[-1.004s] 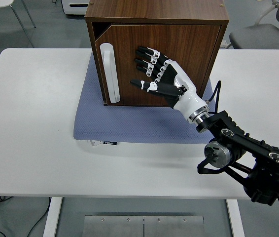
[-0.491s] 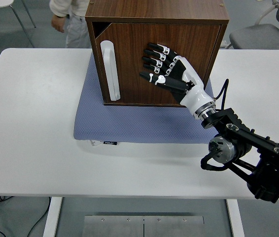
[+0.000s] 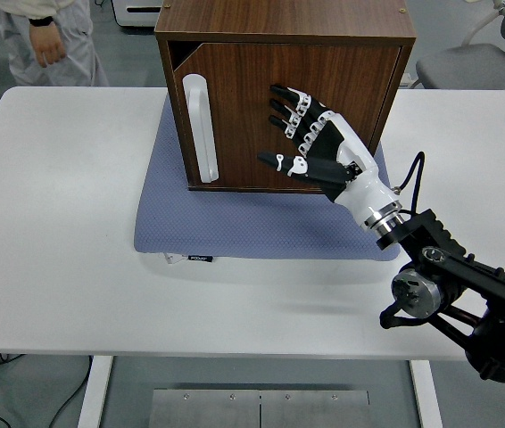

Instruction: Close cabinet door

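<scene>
A dark wooden cabinet (image 3: pixel 284 22) stands on a blue-grey mat (image 3: pixel 235 223) at the table's back middle. Its door (image 3: pixel 235 107) has a long white handle (image 3: pixel 201 129) on its left side and lies nearly flush with the cabinet front; a narrow dark gap shows at the top left corner. My right hand (image 3: pixel 302 134) has its fingers spread flat and holds nothing. It is in front of the door's right half; I cannot tell whether the fingertips touch the wood. The left arm is out of view.
A person in light clothing (image 3: pixel 47 40) stands beyond the table's back left corner. A grey chair (image 3: pixel 476 62) is at the back right. The white table (image 3: pixel 56 223) spreads to both sides of the mat.
The door swung from slightly ajar to nearly flush under my right hand. The hand then drew back a little to the right. A person walked in at the back left.
</scene>
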